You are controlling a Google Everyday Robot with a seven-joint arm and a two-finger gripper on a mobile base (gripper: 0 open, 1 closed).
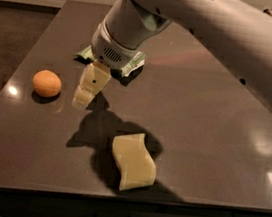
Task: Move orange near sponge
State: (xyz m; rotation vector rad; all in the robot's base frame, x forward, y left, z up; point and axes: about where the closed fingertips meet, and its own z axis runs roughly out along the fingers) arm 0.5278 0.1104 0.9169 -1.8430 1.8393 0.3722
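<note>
Hovering near orange [47, 83]: hand [82, 100], opening can't be told | orange on table [200, 114], left side, well apart from sponge [133, 161] by front edge | tip: centre over fruit, grip gently, it may roll

Dark table [213, 131]: orange [47, 83], sponge [133, 161], packet [135, 63]; tool [82, 100] above.

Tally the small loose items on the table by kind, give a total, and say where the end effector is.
orange: 1
sponge: 1
snack packet: 1, partly hidden
Total: 3
The end effector is over the table, between orange and sponge, nearer the orange.
</note>
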